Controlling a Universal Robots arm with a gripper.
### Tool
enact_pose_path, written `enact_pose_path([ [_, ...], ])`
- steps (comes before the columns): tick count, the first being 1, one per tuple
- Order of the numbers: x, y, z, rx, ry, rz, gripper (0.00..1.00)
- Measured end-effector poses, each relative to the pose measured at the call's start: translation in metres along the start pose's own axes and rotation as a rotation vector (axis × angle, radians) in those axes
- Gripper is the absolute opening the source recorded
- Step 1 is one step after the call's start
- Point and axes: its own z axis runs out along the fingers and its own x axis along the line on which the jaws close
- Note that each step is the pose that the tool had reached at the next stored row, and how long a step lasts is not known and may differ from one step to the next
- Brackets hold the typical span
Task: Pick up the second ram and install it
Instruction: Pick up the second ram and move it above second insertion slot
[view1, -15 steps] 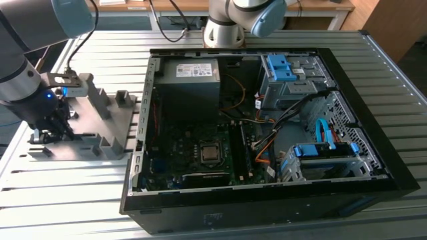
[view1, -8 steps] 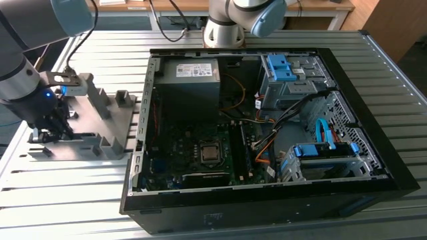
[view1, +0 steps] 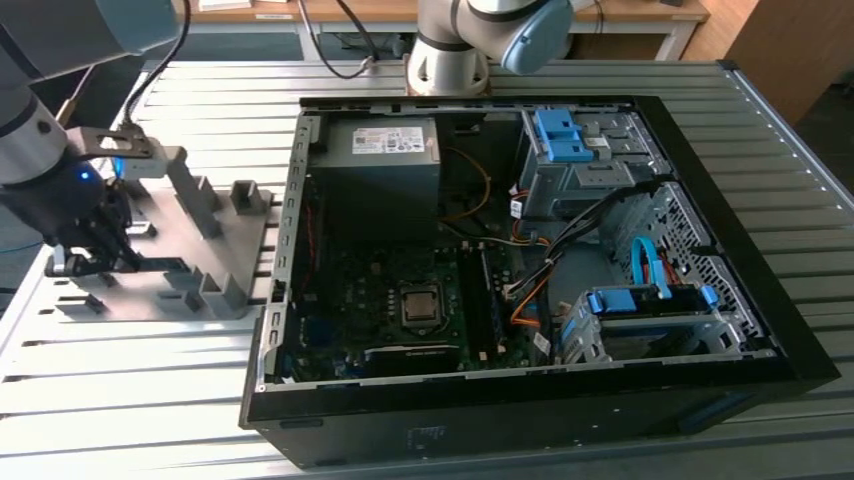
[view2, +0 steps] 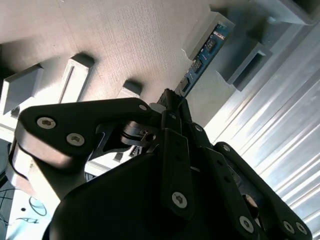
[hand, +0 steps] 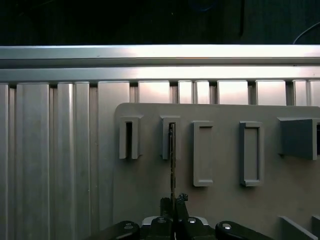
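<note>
The claw (hand: 173, 201) is pinching the middle of the second ram (view2: 202, 56), which is standing on edge in a grey fixture slot (hand: 165, 137) on the table (hand: 50, 160). Held near its centre, it is sitting level there.

I see a black computer case (view1: 534, 425) on a silver table (view1: 134, 400) ridged in long parallel stripes. Inside the case lie a dark green motherboard (view1: 354, 300), a grey power supply (view1: 380, 175) with a white label (view1: 394, 140), bright blue drive brackets (view1: 561, 135) and thin orange wires (view1: 523, 300). Beside the case sits a matte grey fixture plate (view1: 247, 250). Over that plate, farther from the case, a small blue light (view1: 84, 177) glows on the arm. In the second wrist view the gripper (view2: 172, 102) is black, dotted with silver screw heads. The second ram (view2: 207, 50) is blue-green with small dark chips and pale markings.
</note>
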Motion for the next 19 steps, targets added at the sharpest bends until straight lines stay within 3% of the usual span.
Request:
enact_pose_path([
  [11, -0.0006, 0.0002, -0.0139, 0.0, 0.0, 0.0, 0.14],
  [19, -0.0008, 0.0002, -0.0197, 0.0, -0.0001, 0.0, 0.14],
])
